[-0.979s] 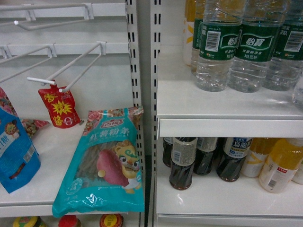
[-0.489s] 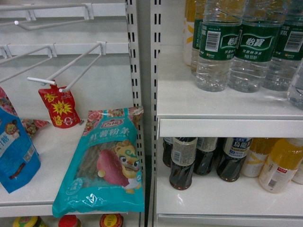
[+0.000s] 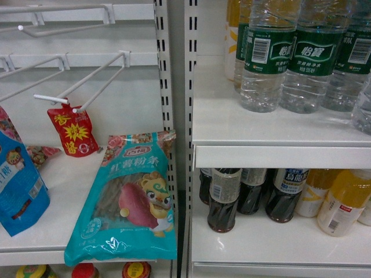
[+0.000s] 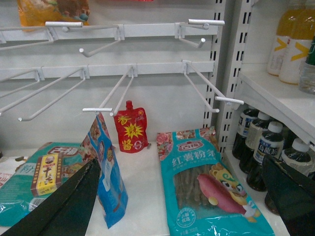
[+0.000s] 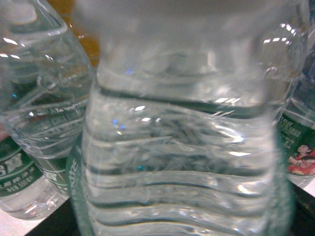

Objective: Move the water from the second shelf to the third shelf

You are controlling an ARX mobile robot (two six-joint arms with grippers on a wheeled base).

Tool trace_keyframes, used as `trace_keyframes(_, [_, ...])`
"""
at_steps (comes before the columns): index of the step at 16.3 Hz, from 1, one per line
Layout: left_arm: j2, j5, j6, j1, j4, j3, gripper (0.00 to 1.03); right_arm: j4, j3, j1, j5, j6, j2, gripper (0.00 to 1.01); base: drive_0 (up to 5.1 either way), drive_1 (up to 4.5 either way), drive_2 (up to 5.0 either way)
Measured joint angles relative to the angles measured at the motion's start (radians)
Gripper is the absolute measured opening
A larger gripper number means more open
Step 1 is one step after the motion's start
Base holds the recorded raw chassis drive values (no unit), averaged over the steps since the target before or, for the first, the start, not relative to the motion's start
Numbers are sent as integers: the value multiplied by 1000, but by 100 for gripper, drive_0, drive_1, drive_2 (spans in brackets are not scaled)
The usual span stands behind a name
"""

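From where the robot looks, the white shelf (image 3: 272,130) on the right-hand bay is the thing to steer by. A row of water bottles (image 3: 262,58) with green labels stands on top of it, and one more clear bottle shows only as a sliver at the far right edge of the head view, just above the shelf board. Below that shelf sit dark oolong tea bottles (image 3: 223,197) and, to their right, orange juice bottles (image 3: 342,202). Left of the shelf, across the slotted upright, a teal noodle packet (image 3: 130,200) lies on the neighbouring board, with a red pouch (image 3: 72,130) standing behind it and a blue bag (image 3: 20,185) further left. The right wrist camera is filled by a ribbed clear water bottle (image 5: 182,147), pressed so near that it blurs; I cannot tell whether that gripper's jaws are clamped on it. The left gripper (image 4: 182,196) hangs over the noodle packet's board, its dark fingers (image 4: 69,206) wide apart and holding nothing.
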Motion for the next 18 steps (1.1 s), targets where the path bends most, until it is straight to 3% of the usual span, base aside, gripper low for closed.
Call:
trace_keyframes(2, [0, 0, 0, 0, 0, 0, 98, -10, -2, -1, -14, 5, -44, 97, 0, 0, 0])
trace_keyframes(3, [0, 0, 0, 0, 0, 0, 98, -11, -11, -2, -27, 9, -70, 99, 0, 0, 0])
trace_keyframes(8, [0, 0, 0, 0, 0, 0, 98, -67, -119, -6, -82, 12, -253, 98, 0, 0, 0])
trace_keyframes(11, [0, 0, 0, 0, 0, 0, 98, -180, -208, 10, -106, 18, -488, 98, 0, 0, 0])
trace_keyframes(12, [0, 0, 0, 0, 0, 0, 98, -112, -271, 38, -44, 0, -589, 88, 0, 0, 0])
trace_keyframes(14, [0, 0, 0, 0, 0, 0, 98, -76, -418, 30, -22, -31, -768, 62, 0, 0, 0])
trace_keyframes(15, [0, 0, 0, 0, 0, 0, 98, -61, -468, 12, -31, -35, -785, 50, 0, 0, 0])
trace_keyframes(16, [0, 1, 0, 0, 0, 0, 98, -56, -526, -45, -96, -41, -805, 37, 0, 0, 0])
trace_keyframes(18, [0, 0, 0, 0, 0, 0, 98, -38, -602, -63, -99, -41, -872, 11, 0, 0, 0])
